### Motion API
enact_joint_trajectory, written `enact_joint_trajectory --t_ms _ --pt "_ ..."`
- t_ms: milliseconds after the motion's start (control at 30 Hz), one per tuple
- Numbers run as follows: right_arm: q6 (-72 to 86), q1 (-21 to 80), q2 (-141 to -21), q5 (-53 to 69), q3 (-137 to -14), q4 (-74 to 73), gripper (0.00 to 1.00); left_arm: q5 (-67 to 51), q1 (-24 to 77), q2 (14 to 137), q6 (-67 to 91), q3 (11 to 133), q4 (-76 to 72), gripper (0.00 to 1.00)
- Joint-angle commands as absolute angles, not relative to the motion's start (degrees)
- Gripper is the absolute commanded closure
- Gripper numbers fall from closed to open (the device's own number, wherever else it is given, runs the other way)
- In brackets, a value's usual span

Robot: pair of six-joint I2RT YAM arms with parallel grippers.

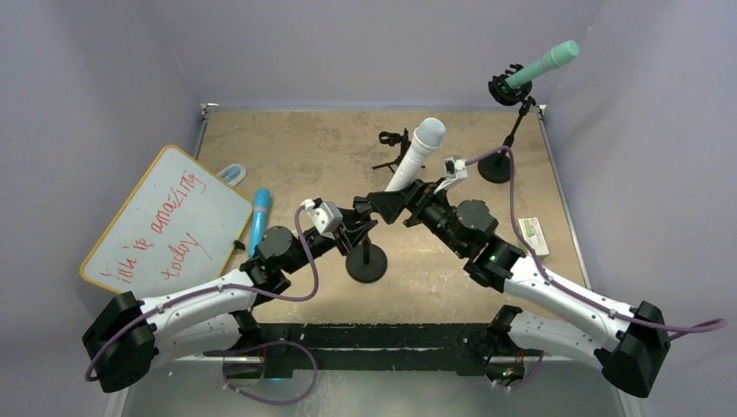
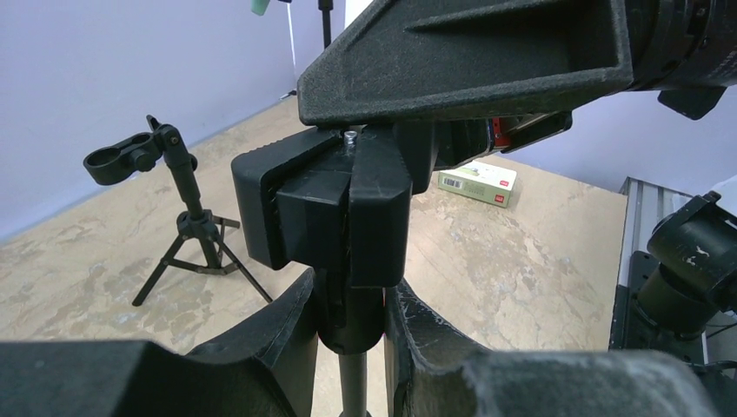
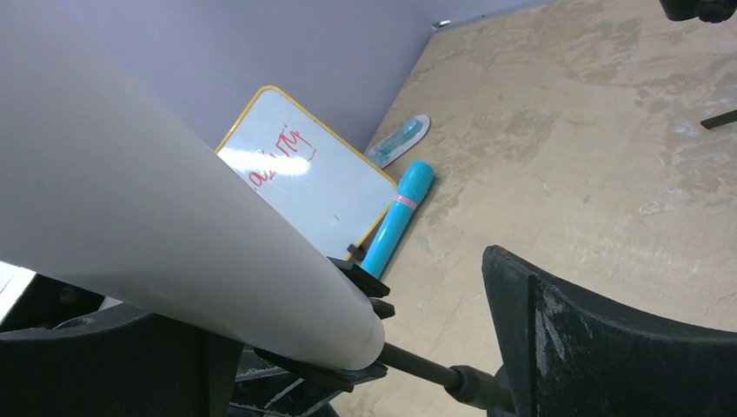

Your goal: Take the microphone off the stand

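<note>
White arm links (image 1: 195, 304), black joint housings (image 1: 122, 340), purple cables (image 1: 511, 191), textured black jaws, white wrist cameras (image 1: 323, 215)

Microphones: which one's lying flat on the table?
The blue microphone, flat on the table beside the whiteboard. The white microphone sticks up tilted at the middle stand; the green microphone sits clipped in the far right stand.

The left arm (image 1: 209, 300) and right arm (image 1: 556, 291) meet at the stand (image 1: 366, 267) and white microphone (image 1: 419, 149), so the middle is tight. A small tripod (image 1: 393, 148) stands just behind. The whiteboard (image 1: 165, 221) fills the left. Far-left table (image 1: 295, 143) holds a small pale-blue item.
</note>
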State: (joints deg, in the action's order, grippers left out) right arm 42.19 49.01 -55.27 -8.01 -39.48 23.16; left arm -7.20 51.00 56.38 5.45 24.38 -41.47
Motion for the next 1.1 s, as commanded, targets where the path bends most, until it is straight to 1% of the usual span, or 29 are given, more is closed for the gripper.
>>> enact_joint_trajectory --t_ms 0,367,600,800,1067 --pt "40.7 49.3 -58.4 -5.1 -36.3 16.2 0.01 -8.8 51.3 58.2 7.4 21.7 -37.0 1.0" --pt "41.5 49.3 -60.5 -4.8 -35.3 17.0 0.02 -9.1 51.3 60.6 6.6 21.0 -37.1 1.0" --pt "42.9 49.4 -60.0 -6.9 -33.5 17.2 0.01 -8.3 51.2 61.1 5.6 21.5 -35.2 1.0" --pt "45.0 49.3 -58.8 -7.5 -30.1 20.8 0.01 -7.8 51.3 60.9 4.4 21.9 -33.8 1.0" --pt "44.2 49.3 -61.1 -5.0 -30.8 21.6 0.02 -7.7 51.3 61.6 4.5 22.2 -34.2 1.0"
